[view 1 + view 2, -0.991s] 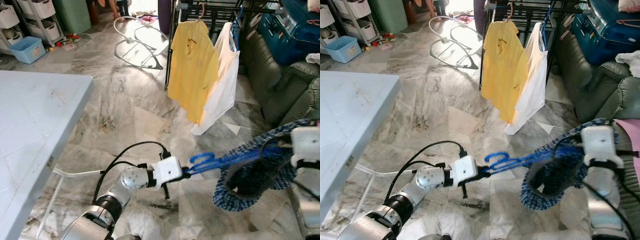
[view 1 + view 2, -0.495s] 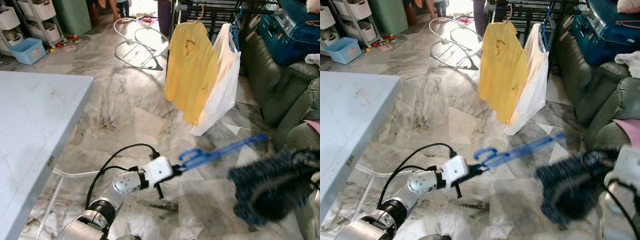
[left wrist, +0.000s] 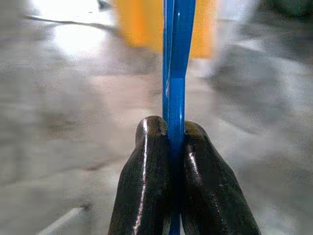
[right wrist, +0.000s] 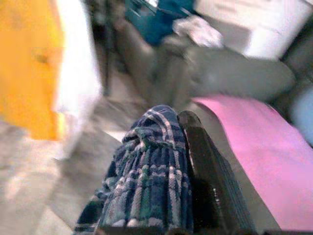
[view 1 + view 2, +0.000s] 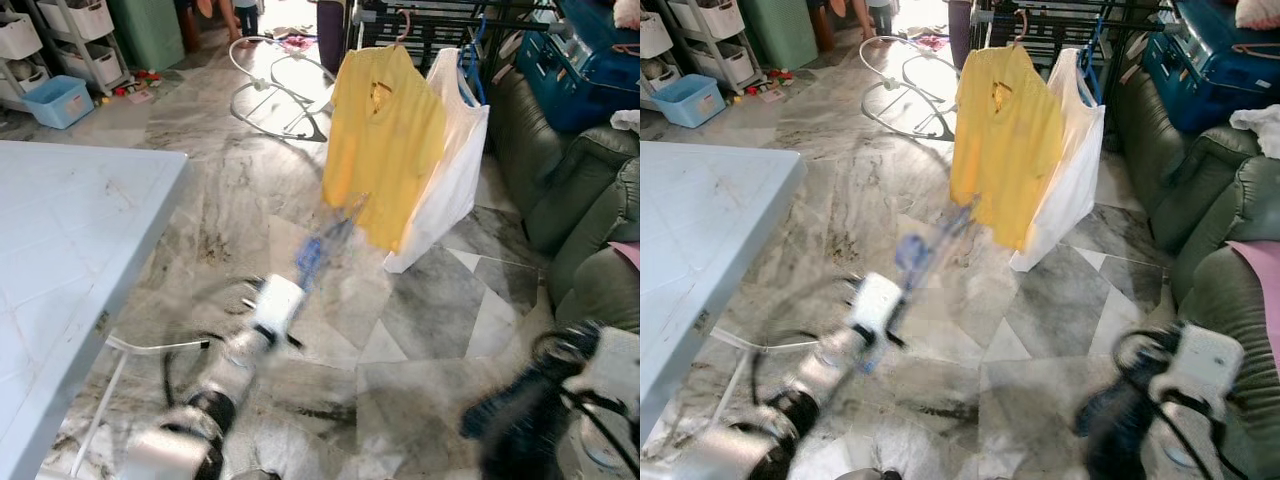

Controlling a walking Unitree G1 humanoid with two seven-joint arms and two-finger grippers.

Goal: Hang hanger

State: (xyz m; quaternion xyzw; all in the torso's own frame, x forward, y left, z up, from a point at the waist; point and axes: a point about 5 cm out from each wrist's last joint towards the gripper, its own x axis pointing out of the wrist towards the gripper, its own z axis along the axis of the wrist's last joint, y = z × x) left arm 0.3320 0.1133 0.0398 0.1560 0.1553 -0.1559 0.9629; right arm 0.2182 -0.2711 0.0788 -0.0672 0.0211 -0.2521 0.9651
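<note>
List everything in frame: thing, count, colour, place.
hanger: 1, blue, clamped in left gripper
plaid garment: 1, dark blue, in right gripper
T-shirt: 1, yellow, on drying rack
top: 1, white, behind T-shirt
drying rack: 1, black, beside sofa
sofa: 1, green, right
suitcase: 1, blue, on sofa
table: 1, pale blue, left
bin: 1, blue, far left
left gripper: shut, raised toward rack
right gripper: low right

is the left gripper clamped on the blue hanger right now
Yes, in the left wrist view the left gripper has both black fingers pressed against the blue hanger.
</note>
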